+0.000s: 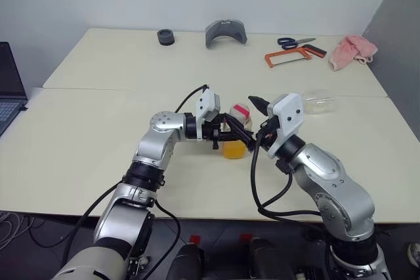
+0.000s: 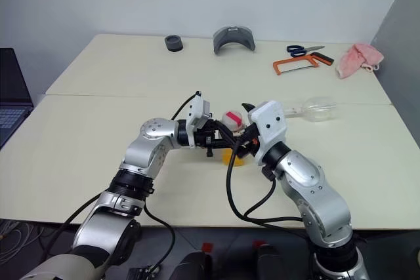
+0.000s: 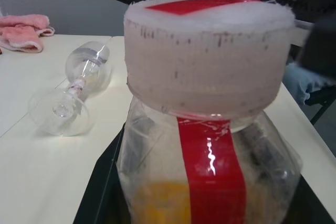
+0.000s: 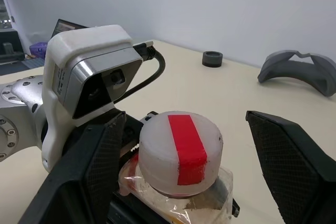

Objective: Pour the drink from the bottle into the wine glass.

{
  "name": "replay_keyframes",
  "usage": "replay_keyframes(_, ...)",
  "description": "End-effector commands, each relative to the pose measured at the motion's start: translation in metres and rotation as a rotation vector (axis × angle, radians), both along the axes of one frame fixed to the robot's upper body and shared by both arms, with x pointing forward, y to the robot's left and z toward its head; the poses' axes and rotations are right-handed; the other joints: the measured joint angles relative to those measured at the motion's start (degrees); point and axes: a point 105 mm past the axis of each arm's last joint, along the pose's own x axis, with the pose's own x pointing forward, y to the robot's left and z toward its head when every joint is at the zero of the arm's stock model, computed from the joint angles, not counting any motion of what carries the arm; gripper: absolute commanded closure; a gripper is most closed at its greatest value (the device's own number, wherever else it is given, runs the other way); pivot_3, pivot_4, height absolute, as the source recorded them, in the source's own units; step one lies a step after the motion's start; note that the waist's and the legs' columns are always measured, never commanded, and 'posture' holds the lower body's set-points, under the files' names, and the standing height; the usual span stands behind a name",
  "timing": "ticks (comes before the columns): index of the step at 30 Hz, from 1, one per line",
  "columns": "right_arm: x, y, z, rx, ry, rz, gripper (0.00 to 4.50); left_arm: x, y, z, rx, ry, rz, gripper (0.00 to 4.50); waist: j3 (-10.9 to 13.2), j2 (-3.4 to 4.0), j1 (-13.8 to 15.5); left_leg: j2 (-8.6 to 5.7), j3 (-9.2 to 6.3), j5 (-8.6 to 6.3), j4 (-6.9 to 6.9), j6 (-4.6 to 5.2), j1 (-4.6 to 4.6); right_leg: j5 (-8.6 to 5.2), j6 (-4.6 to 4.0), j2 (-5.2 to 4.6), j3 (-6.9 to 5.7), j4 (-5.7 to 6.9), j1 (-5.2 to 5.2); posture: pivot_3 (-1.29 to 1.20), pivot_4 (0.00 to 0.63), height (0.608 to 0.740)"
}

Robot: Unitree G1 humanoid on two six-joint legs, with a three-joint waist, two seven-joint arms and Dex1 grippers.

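Orange-yellow drink is seen in the lower part of the bottle, which stands upright near the middle of the table and is clamped at its body by the left gripper, the jaws closed on it from the side. A vertical red strip runs down the clear plastic wall, and a red band crosses the white cap; no writing or brand can be read on either. The right gripper is held over the cap with its jaws spread wide, 1 finger on each side of the cap, neither touching it. Farther back and to the right, the wine glass lies on its side on the table, empty, well apart from the bottle. Along the far edge are seen a black ring, a grey curved piece, blue-handled scissors, an orange hacksaw and a pink cloth.
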Motion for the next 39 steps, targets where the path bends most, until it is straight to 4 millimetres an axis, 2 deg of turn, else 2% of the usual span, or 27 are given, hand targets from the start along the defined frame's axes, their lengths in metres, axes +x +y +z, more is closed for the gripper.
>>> replay_keyframes(1, 0.0, 0.0, 0.009, 0.018, -0.029, 0.01, 0.99, -0.002, -0.004, 0.015, -0.019, -0.069, -0.021, 2.78, 0.0, 0.0, 0.0, 0.0, 0.0, 0.0, 0.0, 0.0, 0.0, 0.0, 0.0, 0.0, 0.0, 0.0, 0.0, 0.0, 0.15, 0.74)
replay_keyframes(3, 0.001, 0.0, 0.01, 0.021, -0.026, 0.012, 1.52, -0.002, -0.003, 0.015, -0.017, -0.071, -0.02, 2.78, 0.0, 0.0, 0.0, 0.0, -0.01, 0.0, 0.0, 0.0, 0.0, 0.0, 0.0, 0.0, -0.01, 0.0, 0.0, 0.0, 0.15, 0.74)
replay_keyframes(6, 0.001, 0.0, 0.01, 0.018, -0.028, 0.021, 2.56, -0.001, -0.003, 0.015, -0.014, -0.073, -0.018, 2.78, 0.0, 0.0, 0.0, 0.0, 0.0, 0.0, 0.0, 0.01, 0.0, 0.0, 0.0, 0.0, 0.0, 0.0, 0.0, 0.0, 0.15, 0.74)
replay_keyframes(10, -0.004, 0.005, 0.013, -0.018, -0.081, 0.105, 2.62, -0.002, -0.002, 0.015, -0.009, -0.075, -0.022, 2.78, 0.0, 0.0, 0.0, 0.0, -0.01, 0.0, 0.0, 0.01, 0.0, 0.0, 0.0, 0.0, -0.01, 0.0, 0.0, 0.0, 0.15, 0.74)
replay_keyframes(14, -0.009, 0.008, 0.016, -0.163, -0.183, 0.383, 2.62, -0.002, -0.002, 0.016, 0.001, -0.081, -0.034, 2.79, 0.0, 0.0, -0.1, -0.05, 0.05, -0.01, 0.0, 0.01, 0.01, 0.0, 0.0, 0.01, -0.01, -0.01, 0.01, 0.0, 0.15, 0.74)
replay_keyframes(16, -0.006, 0.002, 0.012, -0.265, -0.156, 0.548, 2.62, -0.004, -0.002, 0.015, 0.018, -0.085, -0.058, 2.79, 0.0, 0.0, -0.1, -0.07, 0.28, -0.01, 0.0, 0.02, 0.04, 0.0, 0.0, 0.03, 0.0, -0.02, 0.03, 0.0, 0.15, 0.74)
replay_keyframes(19, -0.005, -0.006, 0.01, -0.314, -0.023, 0.723, 2.62, -0.006, -0.002, 0.013, 0.032, -0.09, -0.078, 2.79, 0.0, 0.0, -0.2, -0.05, 0.39, -0.02, 0.0, 0.03, 0.06, 0.0, 0.0, 0.09, -0.02, -0.03, 0.05, 0.0, 0.15, 0.74)
replay_keyframes(22, -0.003, -0.009, 0.012, -0.296, 0.039, 0.752, 2.62, -0.005, -0.003, 0.015, 0.017, -0.09, -0.067, 2.79, 0.0, 0.0, -0.1, 0.0, 0.37, -0.02, -0.01, 0.03, 0.04, 0.01, -0.01, 0.08, -0.02, -0.04, 0.05, 0.0, 0.15, 0.74)
replay_keyframes(24, 0.001, -0.012, 0.014, -0.278, 0.031, 0.695, 2.62, -0.005, -0.004, 0.015, 0.011, -0.088, -0.061, 2.79, 0.0, 0.0, -0.1, 0.05, 0.34, -0.02, -0.01, 0.03, 0.02, 0.01, -0.01, 0.03, -0.02, -0.03, 0.03, 0.0, 0.15, 0.74)
replay_keyframes(27, 0.003, -0.02, 0.019, -0.218, 0.008, 0.599, 1.62, -0.005, -0.004, 0.013, 0.008, -0.083, -0.055, 2.79, 0.0, 0.0, 0.0, 0.08, 0.28, -0.02, 0.01, 0.03, 0.0, 0.01, -0.01, -0.04, -0.01, -0.02, 0.01, 0.0, 0.15, 0.74)
replay_keyframes(31, -0.007, -0.031, 0.029, -0.156, -0.034, 0.461, 0.21, -0.001, -0.005, 0.012, 0.004, -0.081, -0.029, 2.79, 0.0, 0.0, 0.3, 0.08, 0.07, -0.02, 0.02, 0.03, -0.04, 0.01, -0.01, -0.1, -0.01, -0.01, 0.01, 0.0, 0.15, 0.74)
replay_keyframes(36, -0.014, -0.033, 0.027, -0.055, -0.065, 0.13, 0.19, 0.007, -0.007, 0.015, -0.022, -0.088, 0.011, 2.79, 0.0, 0.01, 0.3, 0.07, -0.06, -0.01, 0.01, 0.03, -0.03, 0.0, 0.0, -0.08, -0.03, -0.01, 0.01, 0.0, 0.15, 0.74)
replay_keyframes(39, -0.016, -0.028, 0.024, -0.024, -0.072, 0.006, 0.19, 0.009, -0.01, 0.014, -0.024, -0.089, 0.013, 2.79, 0.0, 0.01, 0.3, 0.03, -0.03, -0.01, 0.02, 0.01, -0.03, 0.0, 0.0, -0.07, 0.0, 0.01, 0.0, 0.0, 0.15, 0.74)
